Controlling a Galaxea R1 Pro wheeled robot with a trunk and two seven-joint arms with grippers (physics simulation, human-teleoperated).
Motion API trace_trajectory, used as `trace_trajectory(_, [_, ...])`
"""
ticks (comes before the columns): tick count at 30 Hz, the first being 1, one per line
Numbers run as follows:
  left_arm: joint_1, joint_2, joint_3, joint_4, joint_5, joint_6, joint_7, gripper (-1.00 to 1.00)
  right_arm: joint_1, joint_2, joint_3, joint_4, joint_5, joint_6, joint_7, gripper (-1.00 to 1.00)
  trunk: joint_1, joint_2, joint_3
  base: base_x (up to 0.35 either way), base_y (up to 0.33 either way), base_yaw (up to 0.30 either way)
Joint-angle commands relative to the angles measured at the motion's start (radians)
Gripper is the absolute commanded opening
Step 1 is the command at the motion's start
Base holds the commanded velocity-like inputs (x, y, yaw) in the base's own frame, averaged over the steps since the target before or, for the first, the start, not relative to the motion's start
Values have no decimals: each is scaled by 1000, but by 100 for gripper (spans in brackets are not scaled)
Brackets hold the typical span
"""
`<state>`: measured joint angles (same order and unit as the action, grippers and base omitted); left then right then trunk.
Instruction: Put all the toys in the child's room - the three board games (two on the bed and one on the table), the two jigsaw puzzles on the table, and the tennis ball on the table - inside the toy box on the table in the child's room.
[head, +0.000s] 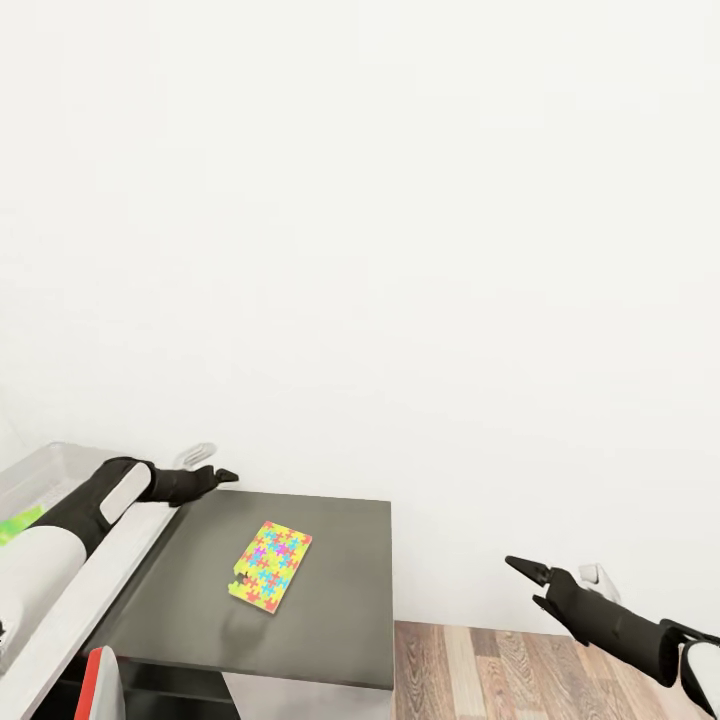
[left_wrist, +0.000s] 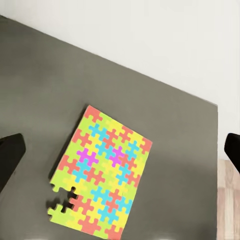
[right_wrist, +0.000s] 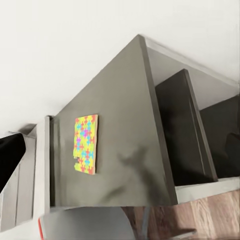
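Multicolour jigsaw puzzle (head: 270, 564) lying flat on dark grey cabinet top (head: 330, 620), near its middle, one corner piece pulled slightly loose. Not on the pale surface (head: 75, 610) but on the lower cabinet just beside it. Left hand (head: 215, 474) up over cabinet's far-left corner, near the wall, apart from puzzle; fingers spread wide per left wrist view, dark tips at both frame edges, puzzle (left_wrist: 102, 175) between them w/ nothing gripped. Right hand (head: 530, 578) out over wood floor (head: 480, 670), well off to the side; looks empty, tips parted.

Toy box (head: 40, 470) at far left on the surface, behind left forearm; green edge of smth inside, can't tell what.

Step in hand, prob.: picking up this puzzle w/ left hand. Next move calls for lowering onto it, pinching a thin flat sheet by an edge. Tricky: little to grip. Then carry over to toy box.
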<state>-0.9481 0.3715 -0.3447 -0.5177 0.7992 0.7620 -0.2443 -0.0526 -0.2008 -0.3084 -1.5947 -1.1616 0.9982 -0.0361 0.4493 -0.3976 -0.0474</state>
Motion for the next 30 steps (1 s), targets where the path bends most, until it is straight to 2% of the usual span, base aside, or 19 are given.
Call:
trace_trajectory(1, [-1, 0, -5, 0, -2, -7, -1, 100, -1, 0, 1, -1, -4, 4, -10, 100, 1, -2, -2, 0, 0, 0])
trace_trajectory(6, [-1, -4, -7, 1, -8, -29, 11, 100, -2, 1, 13, -1, -4, 4, -43, 100, 1, -2, -2, 0, 0, 0])
trace_trajectory(15, [-1, -38, -12, 30, -24, -50, 55, 100, -4, 1, 24, -1, -4, 4, -79, 100, 1, -2, -2, 130, -31, 0])
trace_trajectory(22, [-1, -71, -13, 36, -26, -50, 125, 100, -7, 1, 40, -1, -6, 10, -210, 100, 1, -2, -2, 29, -5, 0])
trace_trajectory(24, [-1, -77, -12, 38, -26, -46, 153, 100, -24, 0, 65, -1, -6, 13, -256, 100, 1, -2, -2, 5, -1, 0])
trace_trajectory(30, [-1, -83, -11, 70, -25, -41, 183, 100, -57, 0, 140, -1, -5, 12, -359, 100, 1, -2, -2, 2, 0, 0])
